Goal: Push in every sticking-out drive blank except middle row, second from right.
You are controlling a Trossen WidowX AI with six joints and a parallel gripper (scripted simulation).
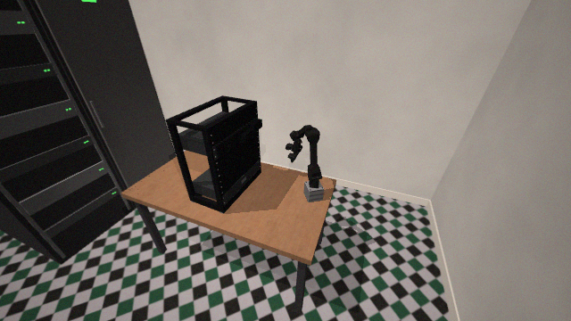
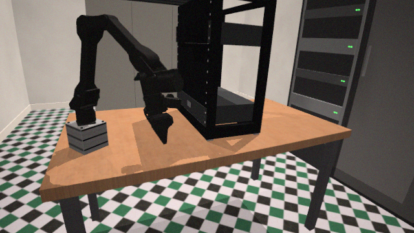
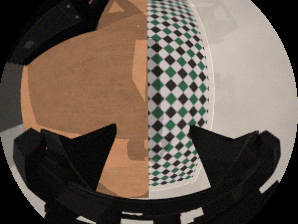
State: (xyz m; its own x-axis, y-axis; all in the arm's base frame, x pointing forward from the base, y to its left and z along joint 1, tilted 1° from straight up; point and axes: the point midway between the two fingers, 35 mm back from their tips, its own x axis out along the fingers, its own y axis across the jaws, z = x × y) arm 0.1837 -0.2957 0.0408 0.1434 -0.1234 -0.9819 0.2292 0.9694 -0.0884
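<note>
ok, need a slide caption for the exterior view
Arm's open, empty gripper points down at the wooden table beside the black rack's front face.
</note>
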